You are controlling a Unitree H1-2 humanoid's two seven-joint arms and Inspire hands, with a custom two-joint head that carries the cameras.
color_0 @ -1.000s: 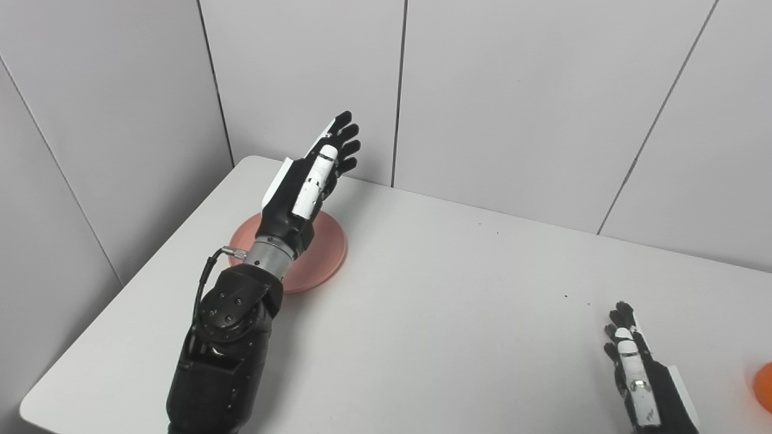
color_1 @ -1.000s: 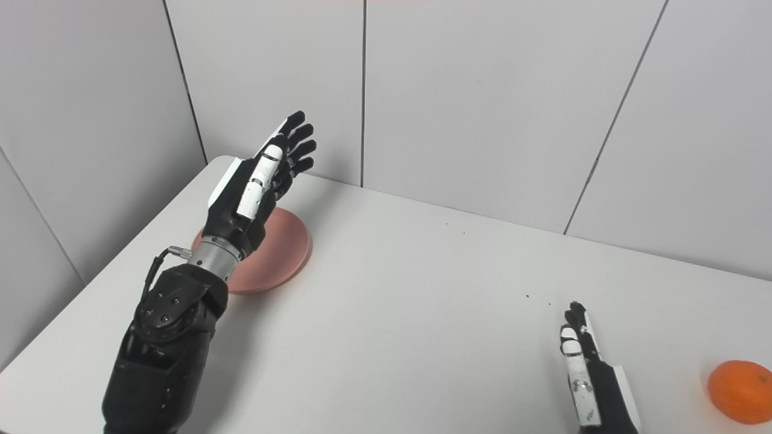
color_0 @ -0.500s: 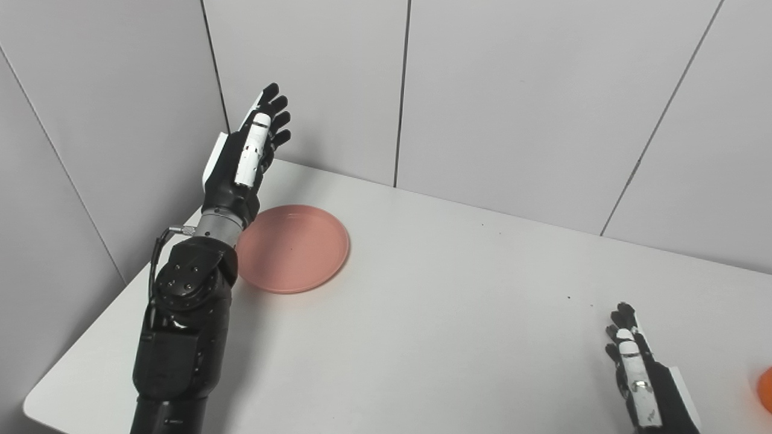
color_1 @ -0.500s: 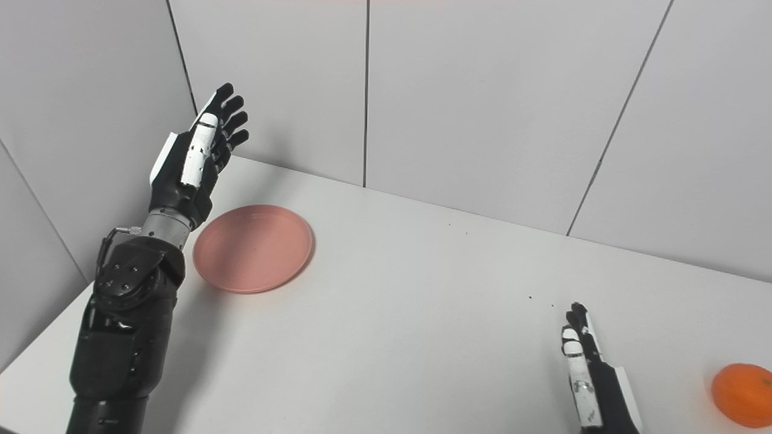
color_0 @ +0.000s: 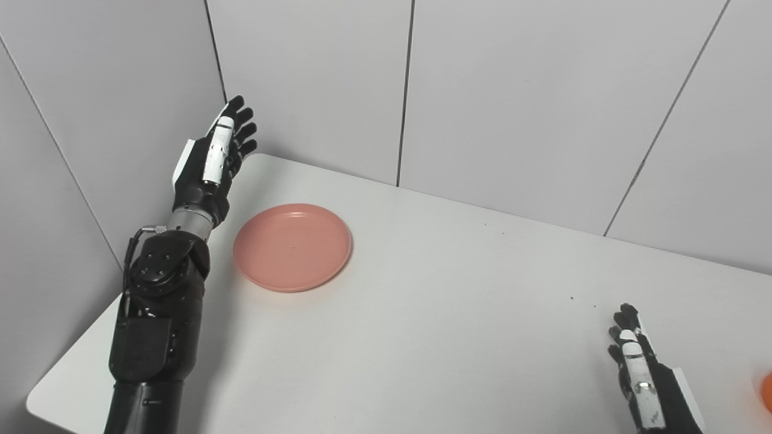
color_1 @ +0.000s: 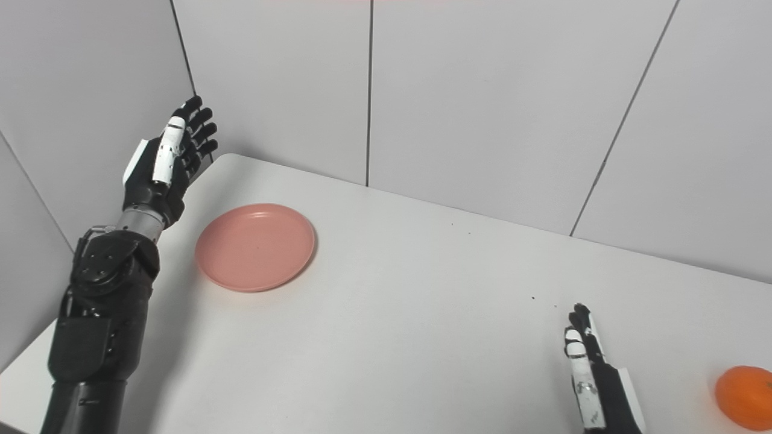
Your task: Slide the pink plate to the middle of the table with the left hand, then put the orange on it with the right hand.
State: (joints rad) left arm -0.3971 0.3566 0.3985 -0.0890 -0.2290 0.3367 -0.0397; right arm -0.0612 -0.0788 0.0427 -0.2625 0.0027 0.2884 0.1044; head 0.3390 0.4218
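The pink plate (color_0: 293, 246) lies flat and empty on the white table's (color_0: 434, 325) far left part. My left hand (color_0: 212, 160) is raised to the left of the plate, apart from it, fingers straight and open, holding nothing. My right hand (color_1: 588, 374) rests low near the front right edge, fingers extended, empty. The orange (color_1: 743, 397) sits on the table right of the right hand, apart from it; in the left eye view only its edge (color_0: 768, 392) shows at the frame border.
Grey panelled walls (color_0: 512, 102) close the table in at the back and on the left, close to my left hand. The table's left corner edge (color_0: 42, 401) is near my left forearm.
My left hand has swung from above the plate to its left, uncovering it. The plate, the orange and my right hand have kept their places; the view shifted slightly.
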